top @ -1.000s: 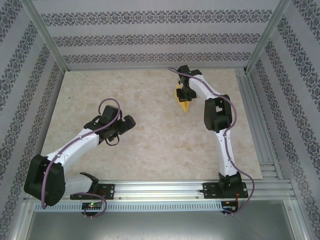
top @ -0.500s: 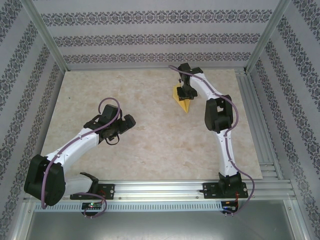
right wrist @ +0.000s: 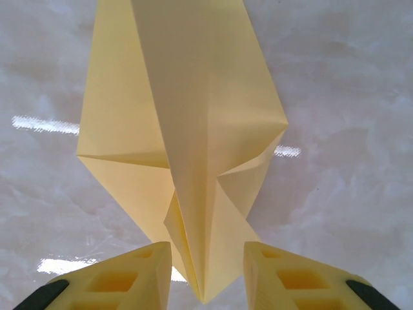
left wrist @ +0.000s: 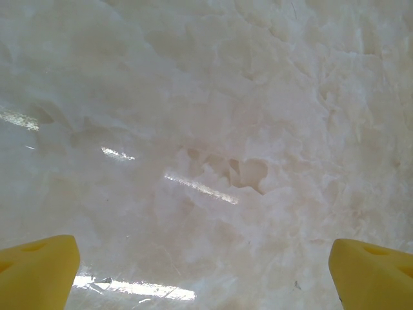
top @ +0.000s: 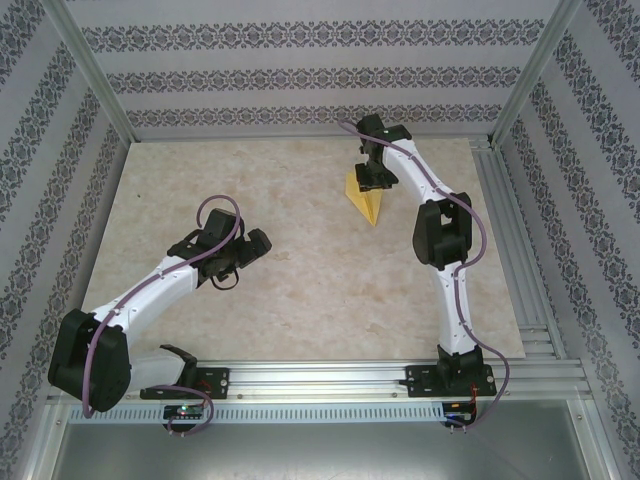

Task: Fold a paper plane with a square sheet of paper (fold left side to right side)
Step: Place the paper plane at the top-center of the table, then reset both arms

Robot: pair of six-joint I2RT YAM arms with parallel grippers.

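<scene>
The paper plane (right wrist: 193, 123) lies on the marble table as a creased, pointed yellow-orange shape with a raised centre fold and two wing flaps. In the top view the plane (top: 367, 202) sits at the back right, its point toward the near side. My right gripper (right wrist: 208, 258) is open, and the narrow end of the fold lies below its raised yellow fingers (right wrist: 129, 278) without being pinched. From above, the right gripper (top: 375, 180) hangs over the plane's far end. My left gripper (left wrist: 205, 271) is open over bare table, far from the paper, at the left gripper (top: 238, 262) spot.
The marble tabletop (top: 300, 280) is ringed by patterned walls. An aluminium rail (top: 500, 190) runs along the right edge, close to the right arm. Another rail (top: 320, 380) crosses the near edge by the arm bases.
The right gripper has risen, uncovering more of the paper plane. The left arm has not moved.
</scene>
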